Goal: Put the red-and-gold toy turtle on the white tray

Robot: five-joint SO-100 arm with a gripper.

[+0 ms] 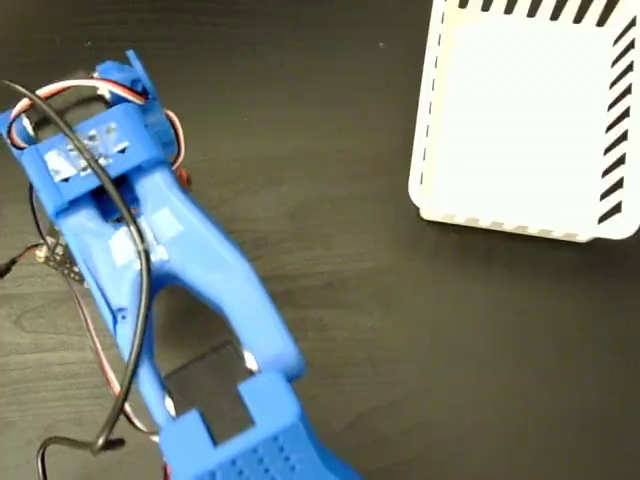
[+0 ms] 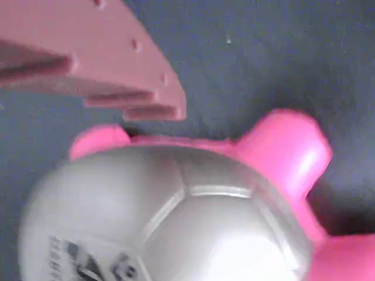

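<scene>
In the wrist view the red-and-gold toy turtle (image 2: 176,216) fills the lower frame, very close: a shiny domed shell with a dark printed mark, and pink-red flippers (image 2: 287,152) sticking out on the dark table. One finger (image 2: 117,64) of my gripper hangs just above the turtle's upper edge with a thin shadowed gap between them. The other finger is out of frame. In the fixed view my blue arm and gripper (image 1: 95,140) lean over the far left and hide the turtle. The white tray (image 1: 425,150) lies at the top right, empty, far from the gripper.
Dark wooden table (image 1: 400,330) lies between the arm and the tray. Black and red cables (image 1: 130,330) loop along the arm at the left. The tray's right and top edges carry black diagonal stripes (image 1: 615,120).
</scene>
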